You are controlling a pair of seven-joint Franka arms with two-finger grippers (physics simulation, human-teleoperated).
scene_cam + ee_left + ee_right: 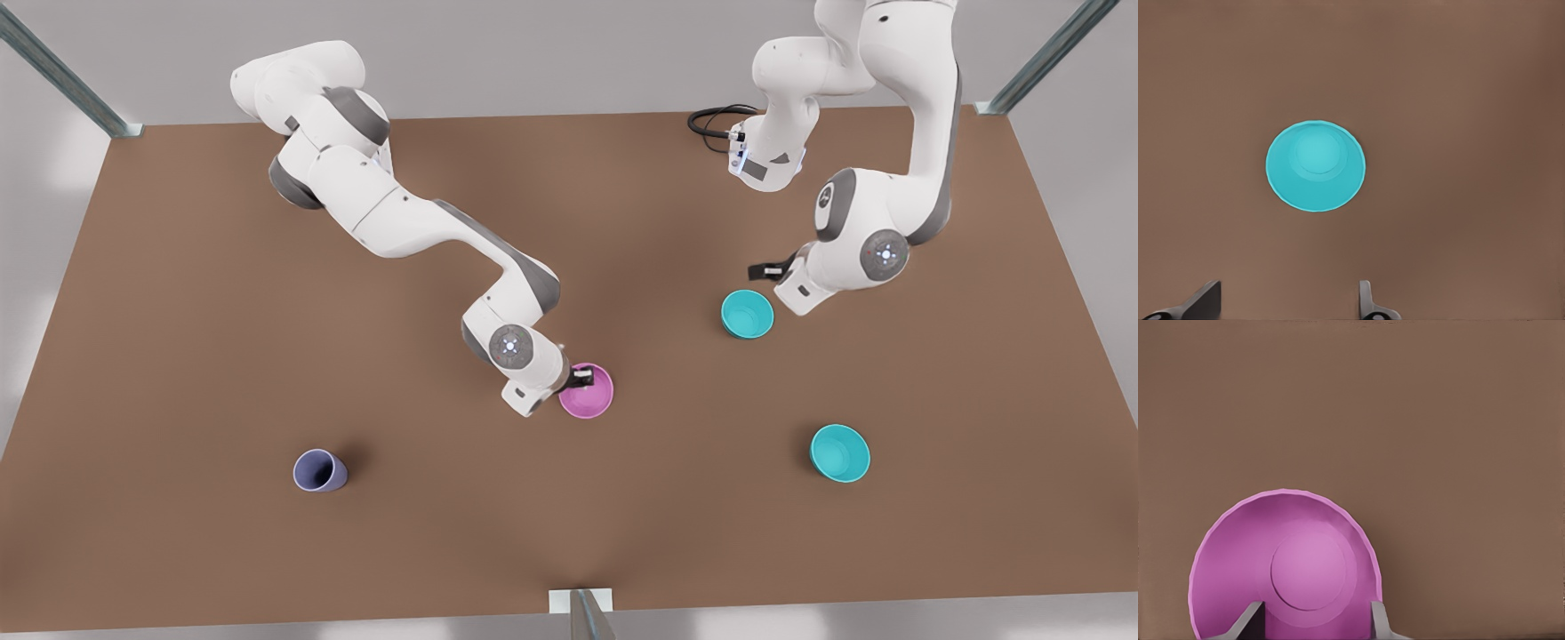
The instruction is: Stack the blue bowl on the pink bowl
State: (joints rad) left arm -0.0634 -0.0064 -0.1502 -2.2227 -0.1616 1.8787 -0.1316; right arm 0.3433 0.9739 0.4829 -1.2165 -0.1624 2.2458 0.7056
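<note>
The tabletop (178,356) carries four small vessels, and all four look empty. The left arm (853,240) holds its jaws spread wide above bare tabletop. The blue bowl (747,314) stands upright just ahead of the left jaws, near but apart from them, and in the left wrist view (1315,166) it lies beyond the fingertips (1365,293). The right arm (400,213) has its jaws down at the pink bowl (589,392), also open, with nothing between them. Its fingertips (1379,620) sit over the near side of the pink bowl (1291,567), and I cannot tell whether they touch it.

A second teal bowl (839,452) stands well apart from both jaws, and a lavender cup (318,470) is farther still from the left jaws.

The step in hand looks like the approach to the blue bowl, with stacking not yet begun. To do it well, the left jaws should probably come forward until one finger drops inside the rim and the other outside, then pinch the wall firmly and lift level. The right jaws would likely need to clear the pink bowl before anything is lowered into it.
</note>
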